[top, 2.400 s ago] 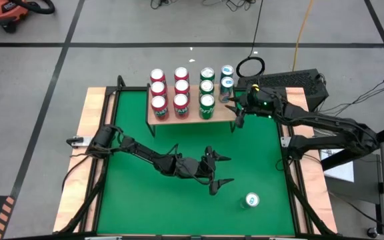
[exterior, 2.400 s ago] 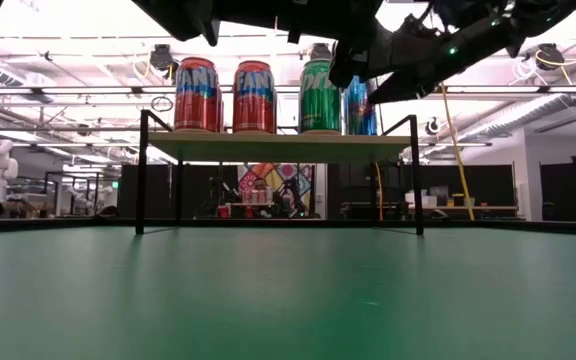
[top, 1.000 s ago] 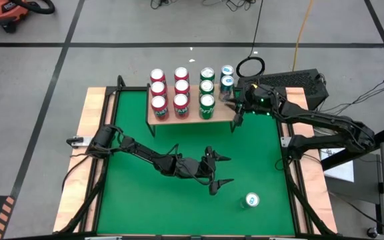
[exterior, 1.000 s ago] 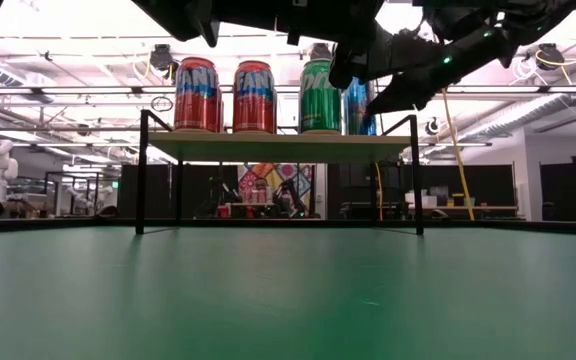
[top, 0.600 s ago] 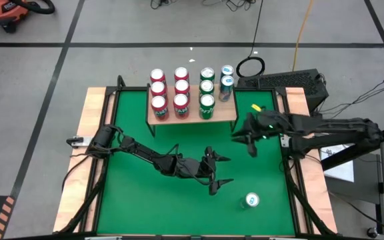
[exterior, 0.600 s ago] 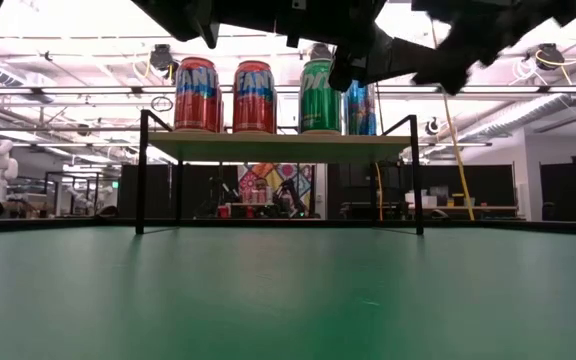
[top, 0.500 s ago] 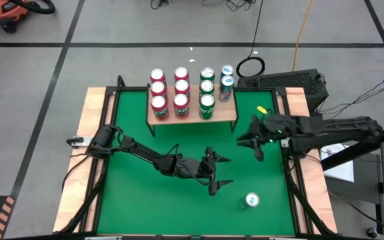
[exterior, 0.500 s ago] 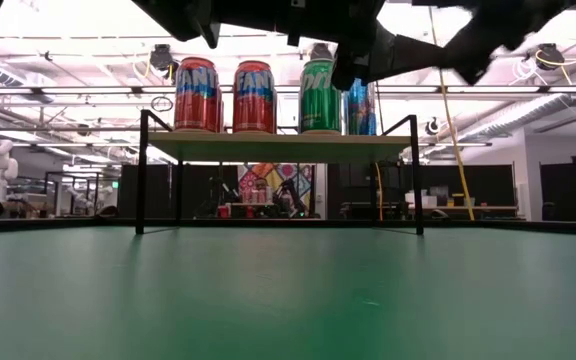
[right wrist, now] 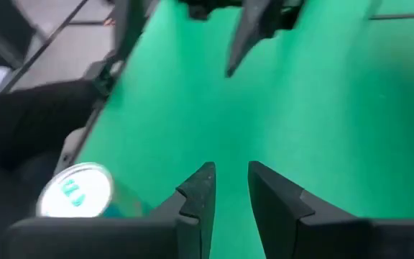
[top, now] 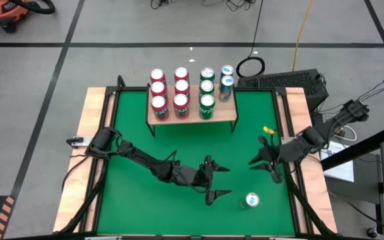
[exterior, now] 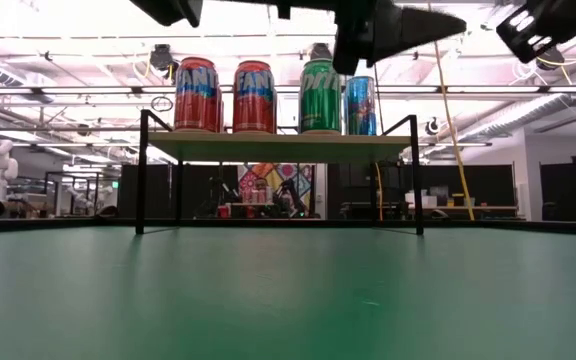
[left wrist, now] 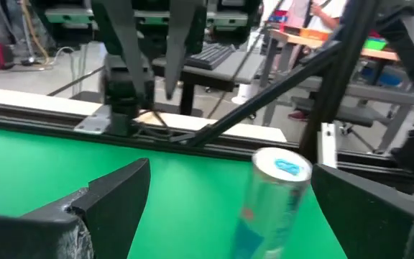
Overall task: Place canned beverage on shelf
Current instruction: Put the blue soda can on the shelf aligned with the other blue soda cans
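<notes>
One can point(top: 252, 199) stands between pincers — left point(top: 219, 181) wide, right point(top: 264, 163) narrow, empty.

Left claw point(top: 216, 181) spread wide mid-table, right claw point(top: 264, 163) nearly closed, empty, near right edge
</notes>
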`<state>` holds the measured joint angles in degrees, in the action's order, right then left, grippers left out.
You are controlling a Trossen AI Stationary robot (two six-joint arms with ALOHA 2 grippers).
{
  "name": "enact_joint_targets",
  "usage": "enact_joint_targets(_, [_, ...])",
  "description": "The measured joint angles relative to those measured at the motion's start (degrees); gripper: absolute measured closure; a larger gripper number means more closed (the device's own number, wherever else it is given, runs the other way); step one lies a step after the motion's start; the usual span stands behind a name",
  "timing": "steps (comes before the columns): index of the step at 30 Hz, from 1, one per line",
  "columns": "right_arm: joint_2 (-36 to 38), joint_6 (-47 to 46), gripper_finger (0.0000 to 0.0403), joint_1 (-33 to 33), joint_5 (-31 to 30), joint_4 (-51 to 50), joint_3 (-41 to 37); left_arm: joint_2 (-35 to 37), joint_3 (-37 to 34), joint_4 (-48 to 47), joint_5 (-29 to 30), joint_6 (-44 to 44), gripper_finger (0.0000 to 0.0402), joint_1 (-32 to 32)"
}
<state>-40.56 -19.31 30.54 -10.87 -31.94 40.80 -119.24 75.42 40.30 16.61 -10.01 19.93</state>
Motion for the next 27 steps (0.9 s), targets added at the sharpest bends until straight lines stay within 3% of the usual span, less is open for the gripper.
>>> enact_joint_targets(7, [-4.7, -3.3, 0.0327, 8.2, -1.1, 4.6, 0.0, 0.0, 0.0, 0.0, 3.9, 0.0, 0.0018, 3.2])
enact_joint_targets(11, [-7.4, -7.4, 0.0307, 12.9, -1.1, 4.0, 2.2, 0.0, 0.0, -0.2, 6.1, 0.0, 0.0018, 4.5])
enact_joint_targets(23, [-19.0, -24.3, 0.015, 23.8, -1.1, 3.9, 5.5, -1.8, 0.0, 0.0, 6.4, 1.5, 0.0018, 5.5])
enact_joint_targets(27, [-20.9, -27.1, 0.0106, 24.4, -5.2, 3.2, 5.6, -2.0, 0.0, -0.8, 6.4, 1.5, 0.0018, 5.3])
